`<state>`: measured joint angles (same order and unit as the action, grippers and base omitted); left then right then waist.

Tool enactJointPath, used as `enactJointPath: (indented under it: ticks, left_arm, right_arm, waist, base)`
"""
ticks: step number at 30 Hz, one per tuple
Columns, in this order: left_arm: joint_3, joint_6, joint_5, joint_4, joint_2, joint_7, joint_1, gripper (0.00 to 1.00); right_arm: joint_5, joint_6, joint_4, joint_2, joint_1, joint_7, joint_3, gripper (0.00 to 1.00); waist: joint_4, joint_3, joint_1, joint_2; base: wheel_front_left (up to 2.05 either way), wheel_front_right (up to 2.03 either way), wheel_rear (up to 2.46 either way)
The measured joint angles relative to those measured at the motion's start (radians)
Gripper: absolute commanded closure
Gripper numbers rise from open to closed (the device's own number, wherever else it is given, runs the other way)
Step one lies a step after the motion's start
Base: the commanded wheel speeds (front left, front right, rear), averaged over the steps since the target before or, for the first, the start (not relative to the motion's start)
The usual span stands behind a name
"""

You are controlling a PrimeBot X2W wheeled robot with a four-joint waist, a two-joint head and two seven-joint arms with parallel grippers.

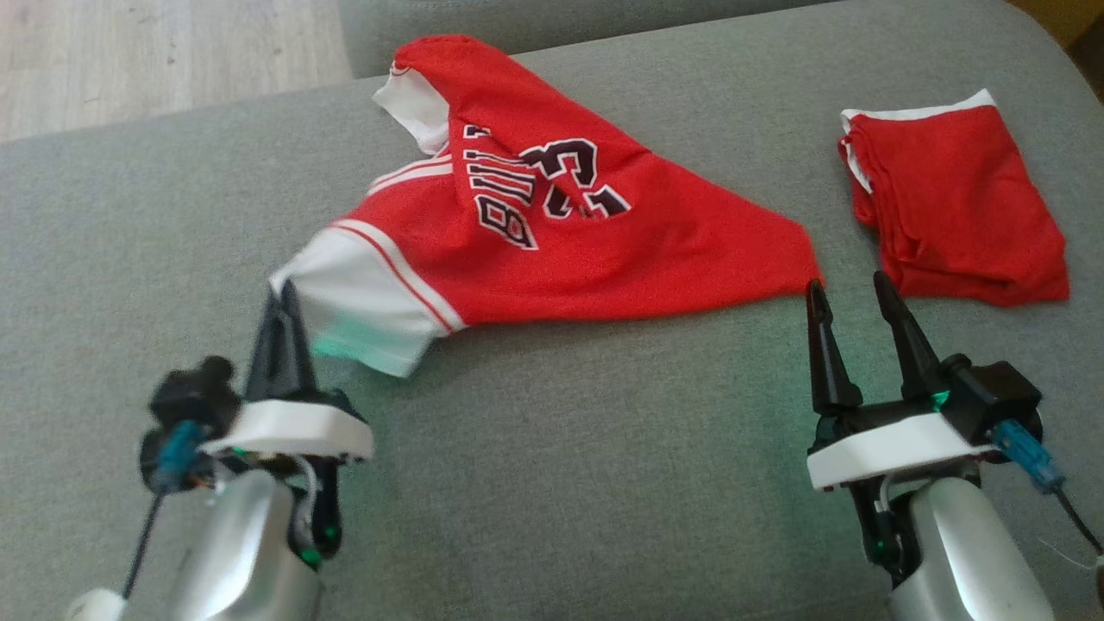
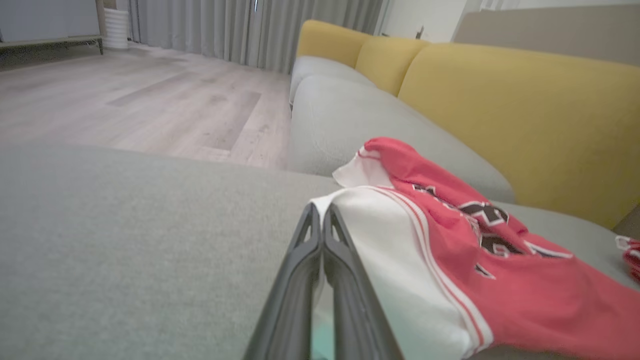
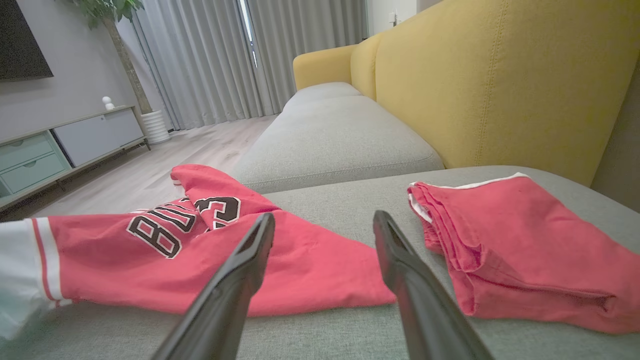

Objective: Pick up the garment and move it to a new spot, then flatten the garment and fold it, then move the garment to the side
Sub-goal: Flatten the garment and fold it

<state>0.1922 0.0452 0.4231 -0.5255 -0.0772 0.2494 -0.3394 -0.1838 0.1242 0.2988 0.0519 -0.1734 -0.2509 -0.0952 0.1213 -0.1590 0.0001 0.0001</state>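
A red basketball jersey point(image 1: 552, 233) with white trim and black lettering lies stretched across the grey sofa seat point(image 1: 604, 474). My left gripper point(image 1: 283, 293) is shut on its white-trimmed near-left corner, which is lifted a little off the cushion; the left wrist view has the closed fingers point(image 2: 320, 235) pinching that white edge of the jersey point(image 2: 450, 260). My right gripper point(image 1: 849, 289) stands open just in front of the jersey's right point, holding nothing. In the right wrist view the jersey point(image 3: 200, 250) lies beyond the spread fingers point(image 3: 250, 260).
A second red garment point(image 1: 953, 207), folded, rests at the right of the seat, also shown as a folded red pile point(image 3: 510, 250). Yellow sofa backrest point(image 3: 490, 85) rises behind. Wooden floor point(image 1: 129, 52) lies beyond the seat's far-left edge.
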Motion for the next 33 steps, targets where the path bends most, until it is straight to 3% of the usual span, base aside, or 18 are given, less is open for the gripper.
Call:
enactJointPath:
  ticks: [7,12,13,14,15,24,29,33]
  left_arm:
    - [-0.105,0.016,-0.041,0.158,-0.002,0.002,0.072,1.0]
    - [-0.116,0.006,-0.047,0.109,0.004,0.003,0.125,1.0]
    - [-0.11,0.006,-0.047,0.085,0.007,0.002,0.13,0.6]
    - [-0.107,0.006,-0.047,0.068,0.009,0.002,0.135,0.12]
    - [-0.103,0.006,-0.047,0.056,0.011,0.002,0.135,0.0]
    - [-0.125,0.003,-0.047,0.084,0.017,0.003,0.132,0.0]
    - [-0.13,-0.054,-0.064,0.189,0.024,0.003,0.141,0.0]
    - [-0.129,-0.068,-0.073,0.223,0.027,0.003,0.164,0.0]
  right_arm:
    - [0.001,0.0,0.018,0.0,0.0,0.0,-0.012,0.0]
    - [0.003,0.0,0.038,0.0,0.0,0.0,-0.022,0.0]
    - [0.006,0.0,0.04,0.0,0.0,0.0,-0.023,0.0]
    - [0.008,0.0,0.041,0.0,0.0,0.0,-0.024,0.0]
    - [0.009,0.0,0.043,0.0,0.0,0.0,-0.024,0.0]
    - [0.007,0.0,0.048,0.0,0.0,0.0,-0.023,0.0]
    - [0.007,0.0,0.047,0.0,0.002,0.0,-0.023,0.0]
    - [-0.001,0.0,0.042,0.0,0.002,0.0,-0.023,0.0]
  waist:
    - [-0.021,0.008,-0.0001,0.0]
    - [-0.032,0.015,-0.0001,0.0]
    - [-0.034,0.016,0.0,0.0]
    - [-0.036,0.016,-0.0001,0.0]
    - [-0.037,0.016,-0.0001,0.0]
    - [-0.051,0.025,-0.0001,0.0]
    - [-0.057,0.037,-0.0001,0.0]
    - [-0.062,0.042,-0.0001,0.0]
  base:
    - [0.0,0.0,0.0]
    - [0.0,0.0,0.0]
    - [0.0,0.0,0.0]
    - [0.0,0.0,0.0]
    - [0.0,0.0,0.0]
    - [0.0,0.0,0.0]
    - [0.0,0.0,0.0]
    - [0.0,0.0,0.0]
